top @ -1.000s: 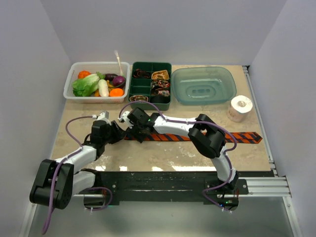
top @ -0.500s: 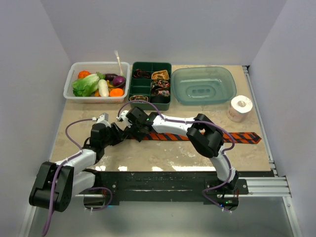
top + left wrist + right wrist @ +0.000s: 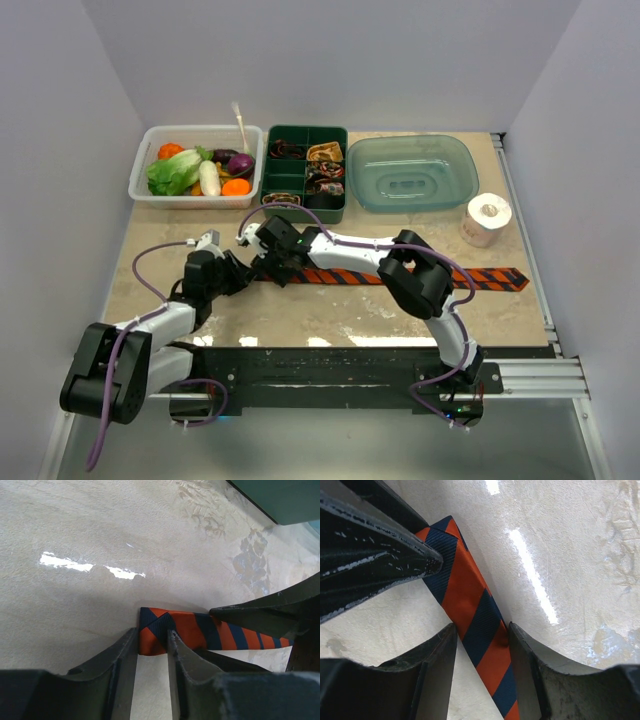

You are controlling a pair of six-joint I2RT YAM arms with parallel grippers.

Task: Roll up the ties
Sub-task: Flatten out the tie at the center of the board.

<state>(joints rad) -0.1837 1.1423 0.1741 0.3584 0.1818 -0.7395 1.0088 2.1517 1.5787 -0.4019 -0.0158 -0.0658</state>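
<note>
The orange-and-black striped tie [image 3: 400, 277] lies flat across the table, its pointed end [image 3: 520, 279] at the right. My left gripper [image 3: 247, 268] [image 3: 152, 636] is at the narrow left end, closing on the folded tip [image 3: 152, 640], which lies between its fingers. My right gripper [image 3: 270, 268] [image 3: 480, 627] stands just to the right of it, open. Its fingers straddle the tie's [image 3: 480, 625] width, the right finger touching one edge. Small coiled ties [image 3: 325, 152] sit in the green divided box [image 3: 285, 205].
A clear bin of vegetables [image 3: 140, 185] stands at the back left, a teal tub [image 3: 412, 200] at the back right. A white paper roll [image 3: 488, 218] sits beside the tie's wide end. A metal rail [image 3: 520, 375] runs along the near edge.
The right gripper has shifted slightly left and away along the tie's narrow end, the left one slightly nearer. The tie itself lies where it did.
</note>
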